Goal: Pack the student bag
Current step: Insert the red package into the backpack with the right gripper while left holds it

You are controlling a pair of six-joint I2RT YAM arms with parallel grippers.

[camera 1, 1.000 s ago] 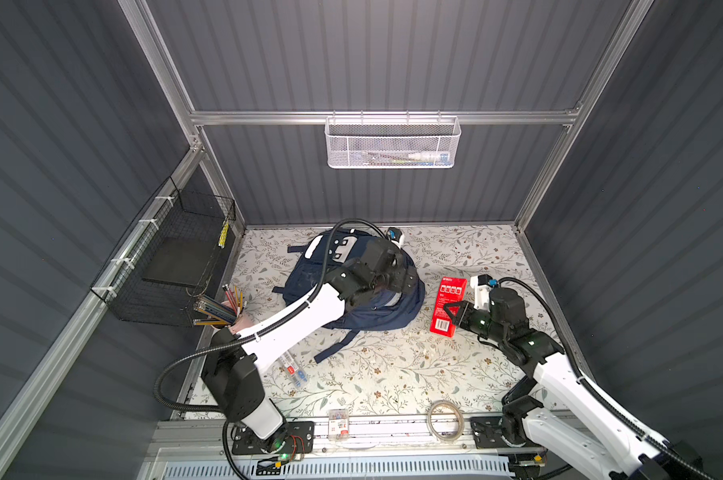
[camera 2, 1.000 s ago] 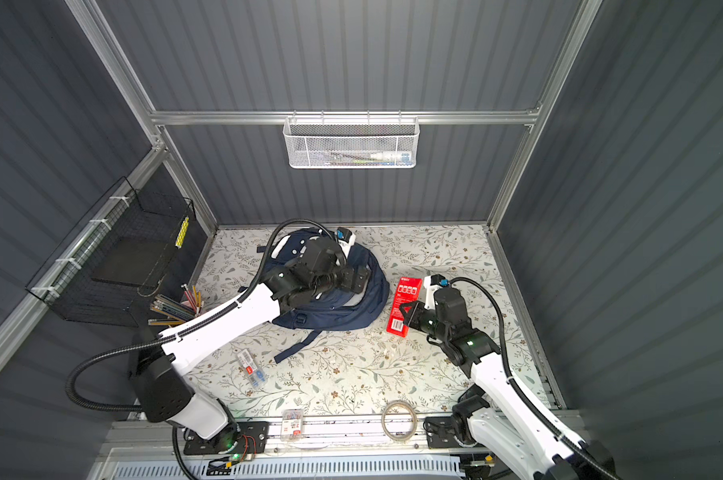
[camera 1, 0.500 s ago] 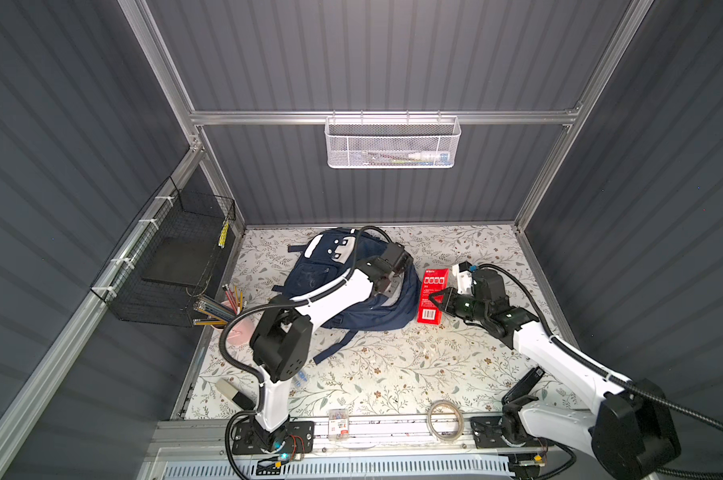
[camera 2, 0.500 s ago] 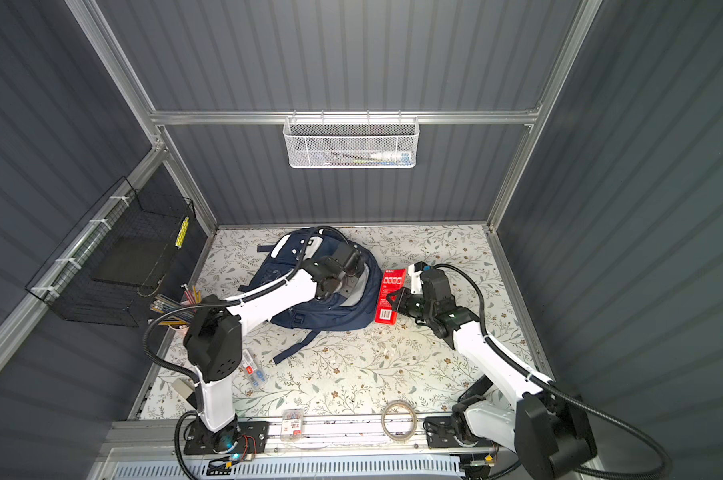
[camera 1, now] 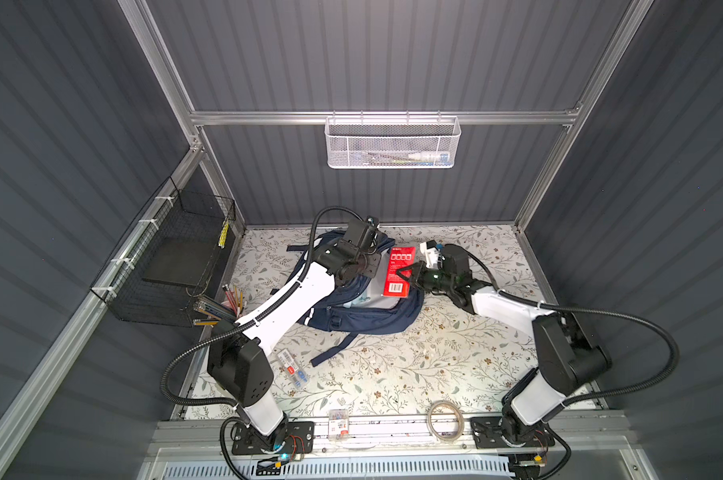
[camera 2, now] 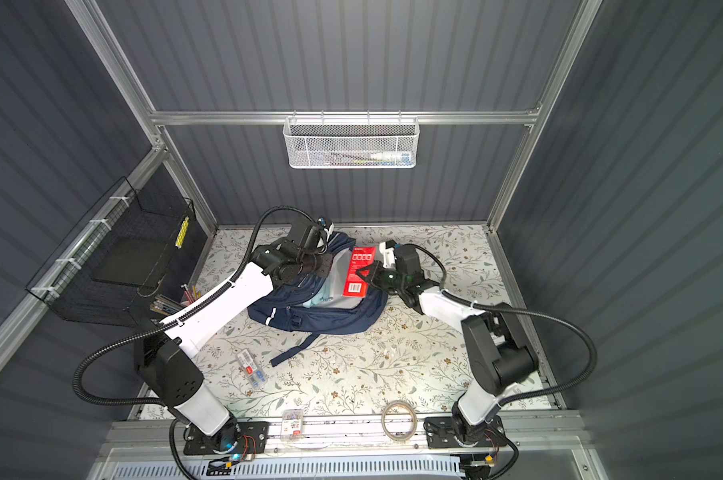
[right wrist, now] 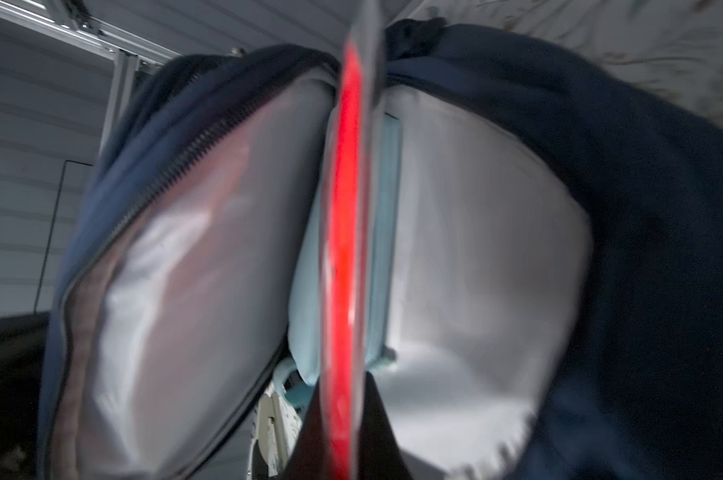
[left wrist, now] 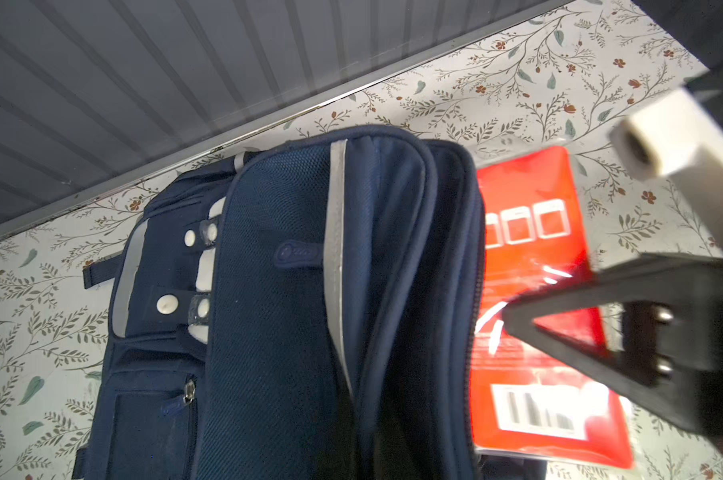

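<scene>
Just ahead of the right gripper, pinching a red packet, the backpack gapes; the left gripper, jaws pressed together, seems to hold it open. Better to slide the packet in edgewise, beside the blue pouch.

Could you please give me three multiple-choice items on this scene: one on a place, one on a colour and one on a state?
1. Where is the red pack? A. under the student bag; B. zipped into a front pocket; C. at the bag's open mouth.
2. What colour is the bag's lining? A. red; B. pale grey; C. black.
3. What state is the right gripper in? A. shut on the red pack; B. open and empty; C. shut on a bag strap.

Key: 1 C, in the right wrist view the pack stands edge-on between the two sides of the lining. 2 B, the lining shows pale grey in both top views. 3 A, the gripper's black fingers clamp the pack.
</scene>
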